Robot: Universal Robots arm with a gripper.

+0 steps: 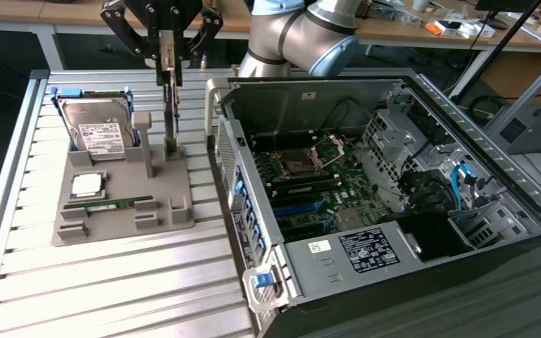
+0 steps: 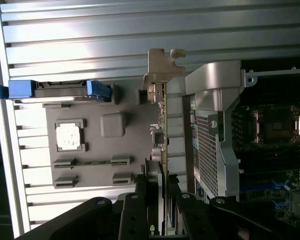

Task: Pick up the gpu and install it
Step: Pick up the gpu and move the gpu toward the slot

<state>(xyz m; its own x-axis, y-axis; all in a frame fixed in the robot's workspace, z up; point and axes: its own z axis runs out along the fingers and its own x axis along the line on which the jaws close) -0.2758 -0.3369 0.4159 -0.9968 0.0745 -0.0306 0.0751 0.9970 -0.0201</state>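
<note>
Dark gpu [image 1: 170, 105] card, pinched, not yet installed.
I see my gripper [image 1: 166, 56] pinching the card near its upper edge. It stands upright over the grey fixture tray [image 1: 120, 225], beside the open computer case [image 1: 496, 176]; whether it is lifted clear I cannot tell. Install remains. Count: one gpu, one hard drive [image 1: 96, 127], one processor chip [image 1: 87, 184], one memory stick [image 1: 120, 203], one case.

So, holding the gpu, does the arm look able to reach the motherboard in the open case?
Probably yes. The gripper grips the gpu upright at the grey holder, and the case lies beside it with its side open upward; nothing covers the motherboard, though the case's near wall stands between.
</note>
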